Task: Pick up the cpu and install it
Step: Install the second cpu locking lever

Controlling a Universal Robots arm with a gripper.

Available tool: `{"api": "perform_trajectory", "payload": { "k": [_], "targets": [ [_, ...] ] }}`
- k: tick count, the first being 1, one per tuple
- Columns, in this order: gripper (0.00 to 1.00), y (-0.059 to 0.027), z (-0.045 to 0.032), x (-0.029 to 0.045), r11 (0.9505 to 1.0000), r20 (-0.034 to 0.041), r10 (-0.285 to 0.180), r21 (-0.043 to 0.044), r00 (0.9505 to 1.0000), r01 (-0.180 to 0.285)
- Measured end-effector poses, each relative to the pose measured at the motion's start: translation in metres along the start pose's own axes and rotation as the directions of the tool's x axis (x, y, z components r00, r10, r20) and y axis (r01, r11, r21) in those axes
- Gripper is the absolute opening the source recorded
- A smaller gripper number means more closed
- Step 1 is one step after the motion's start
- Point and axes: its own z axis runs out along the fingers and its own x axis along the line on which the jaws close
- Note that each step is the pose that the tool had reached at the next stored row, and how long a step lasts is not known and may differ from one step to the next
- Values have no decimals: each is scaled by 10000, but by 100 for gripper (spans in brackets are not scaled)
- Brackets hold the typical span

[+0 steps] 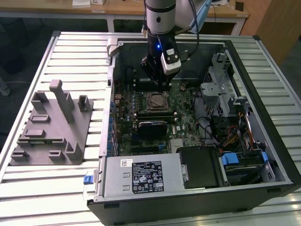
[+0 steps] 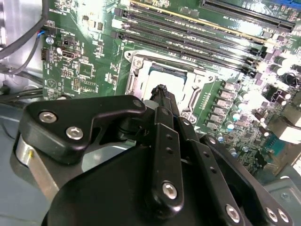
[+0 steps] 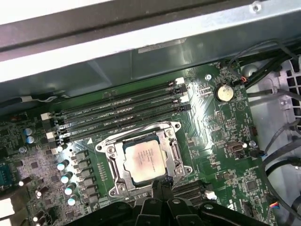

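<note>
The cpu (image 1: 155, 100), a small silvery-beige square, lies flat inside the metal-framed socket (image 1: 146, 101) on the green motherboard in the open computer case. In the first wrist view the cpu (image 3: 145, 160) sits within the socket frame (image 3: 109, 149). The second wrist view has the cpu (image 2: 151, 83) partly hidden behind the fingers. My gripper (image 1: 160, 83) hangs just above the far edge of the socket in the exterior view. Its black fingertips are pressed together with nothing between them, and the gripper (image 2: 162, 89) (image 3: 160, 183) shows in both wrist views.
A grey fixture (image 1: 51, 127) with upright posts stands on the slatted table at the exterior view's left. Inside the case are memory slots (image 3: 122, 113), a power supply (image 1: 141, 176), a drive cage (image 1: 221, 89) and cable bundles (image 1: 230, 136) at the exterior view's right.
</note>
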Motion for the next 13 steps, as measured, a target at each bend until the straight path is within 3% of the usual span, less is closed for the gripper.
{"api": "perform_trajectory", "payload": {
  "k": [9, 13],
  "targets": [
    [11, -187, 13, -54, 10000, -15, 0, 2, 10000, 0],
    [11, -220, 55, -60, 10000, -69, -71, -11, 10000, 71]
  ]
}}
